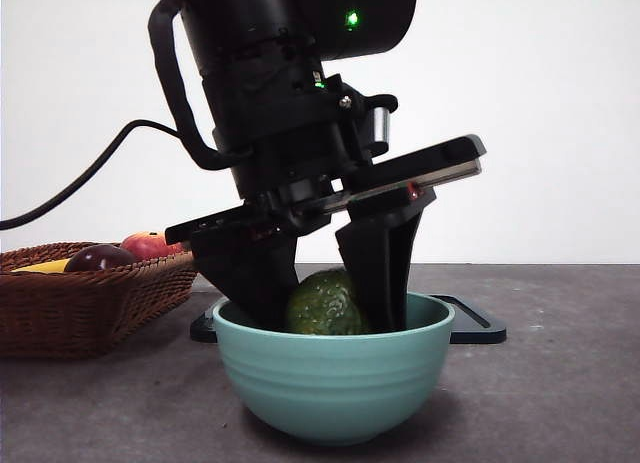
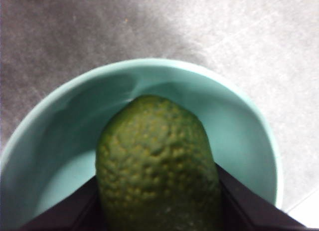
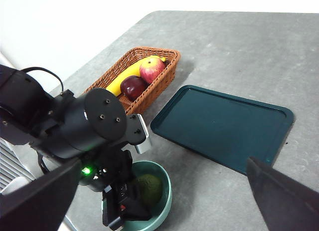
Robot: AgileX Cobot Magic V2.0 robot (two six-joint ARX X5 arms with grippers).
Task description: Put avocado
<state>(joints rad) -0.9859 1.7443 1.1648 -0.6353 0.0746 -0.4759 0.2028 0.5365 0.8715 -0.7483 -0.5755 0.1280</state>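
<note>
The avocado (image 1: 322, 305) is dark green with a bumpy skin and sits low inside a light teal bowl (image 1: 330, 368) near the table's front. My left gripper (image 1: 320, 318) reaches down into the bowl, with one black jaw pressed on each side of the fruit. The left wrist view shows the avocado (image 2: 157, 161) held between the jaws, inside the bowl. The right wrist view shows the avocado (image 3: 149, 187), the bowl (image 3: 167, 193) and the left arm from above. My right gripper (image 3: 164, 162) is open and empty, high above the table.
A wicker basket (image 1: 80, 303) stands at the left with a banana (image 3: 127, 76), a red apple (image 3: 152, 69) and a dark purple fruit (image 3: 132, 86). A dark teal tray (image 3: 224, 126) lies flat behind the bowl, and its edge shows in the front view (image 1: 475, 328).
</note>
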